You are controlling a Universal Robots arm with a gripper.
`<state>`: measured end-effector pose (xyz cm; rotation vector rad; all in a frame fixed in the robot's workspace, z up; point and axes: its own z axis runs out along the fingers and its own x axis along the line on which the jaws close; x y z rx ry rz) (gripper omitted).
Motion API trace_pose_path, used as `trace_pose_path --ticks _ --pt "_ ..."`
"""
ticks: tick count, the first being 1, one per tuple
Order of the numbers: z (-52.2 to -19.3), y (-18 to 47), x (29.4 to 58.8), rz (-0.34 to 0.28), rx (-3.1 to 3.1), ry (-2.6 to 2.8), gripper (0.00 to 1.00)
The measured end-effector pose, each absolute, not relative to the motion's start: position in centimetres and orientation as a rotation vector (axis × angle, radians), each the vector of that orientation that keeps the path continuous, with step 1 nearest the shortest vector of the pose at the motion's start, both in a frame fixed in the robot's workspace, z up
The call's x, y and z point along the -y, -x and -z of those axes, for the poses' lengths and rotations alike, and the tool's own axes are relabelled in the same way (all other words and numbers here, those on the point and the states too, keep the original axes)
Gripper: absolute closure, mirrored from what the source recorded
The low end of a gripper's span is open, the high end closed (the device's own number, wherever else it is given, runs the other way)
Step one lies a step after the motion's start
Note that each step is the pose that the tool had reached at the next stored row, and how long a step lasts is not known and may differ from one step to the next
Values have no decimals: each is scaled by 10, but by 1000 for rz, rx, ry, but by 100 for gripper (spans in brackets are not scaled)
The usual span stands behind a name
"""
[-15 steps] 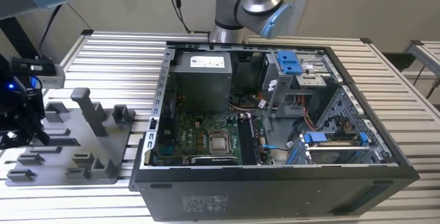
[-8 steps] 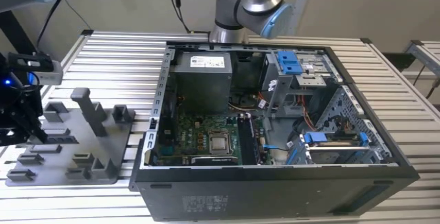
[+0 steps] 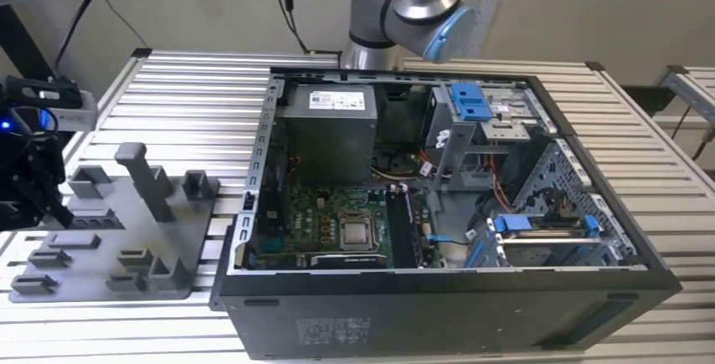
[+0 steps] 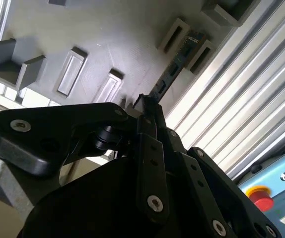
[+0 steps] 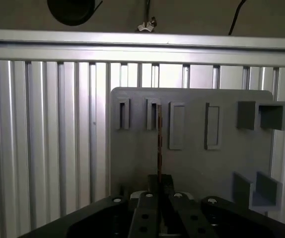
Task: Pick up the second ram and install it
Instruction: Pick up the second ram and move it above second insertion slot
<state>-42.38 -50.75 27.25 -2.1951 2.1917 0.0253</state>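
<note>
Found the arm [image 3: 404, 0] rooted behind the open computer case [image 3: 447, 314] on the slatted metal table [image 3: 190, 88]. Its dark wrist end reached out to the exterior view's left edge, hanging above the grey tray [image 3: 95, 279]. Saw the gripper [image 5: 160, 184] pointed almost straight down at the tray in both wrist views, with black linkages spread wide behind it and the two fingers [image 4: 151, 153] set close together. Noted jaws closed down to a sliver and clamped on the near end of the second ram [image 5: 159, 141], with the stick held edge-on between them. Followed the ram's dark board and black chips away from the fingertips in the second wrist view, to a far end lying between two raised grey holders [image 4: 173, 33] on the tray. Could not tell whether that end sat in the holders or hung just clear of them. Placed the ram over the tray, well apart from the case and its green motherboard [image 3: 324, 213].
</note>
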Motion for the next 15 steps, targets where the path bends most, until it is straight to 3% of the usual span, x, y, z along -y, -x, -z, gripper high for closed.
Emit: trace_pose_path --ticks 15 --pt "-290 424 508 -25 -2192 2195 86"
